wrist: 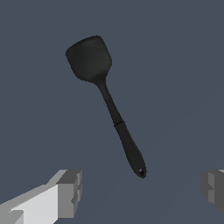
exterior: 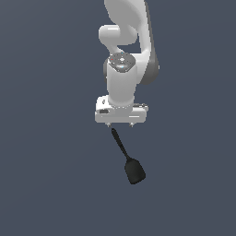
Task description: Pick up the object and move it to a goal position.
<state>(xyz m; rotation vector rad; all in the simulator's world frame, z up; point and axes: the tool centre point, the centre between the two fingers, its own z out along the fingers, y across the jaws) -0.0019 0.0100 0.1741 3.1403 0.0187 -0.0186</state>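
Currently your spatula (wrist: pixel 107 103) lies flat on the bare floor (exterior: pixel 46 184), untouched, handle end nearest the gripper (wrist: pixel 140 188), whose jaws stand wide and empty above it, so you're at the approach step: next likely centre over the handle, descend, then close.
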